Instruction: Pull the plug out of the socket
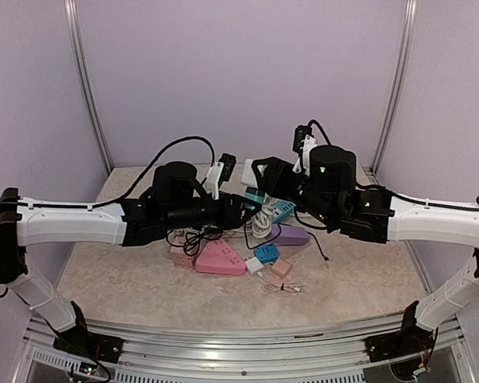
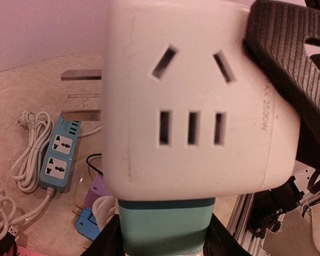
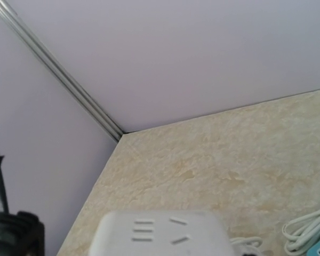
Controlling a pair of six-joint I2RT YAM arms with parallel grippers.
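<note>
Left hand (image 2: pixel 164 241) clamped on teal block (image 2: pixel 165 221); right hand (image 1: pixel 265 177) grips adjoining white socket cube (image 2: pixel 192 106).

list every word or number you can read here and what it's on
"2500W": printed sideways on the right edge of the white plug cube; anything before it is hidden.
Teal socket under it: no print showing.
Blue power strip: marks too small to read.
Top and right wrist views: nothing legible.
</note>
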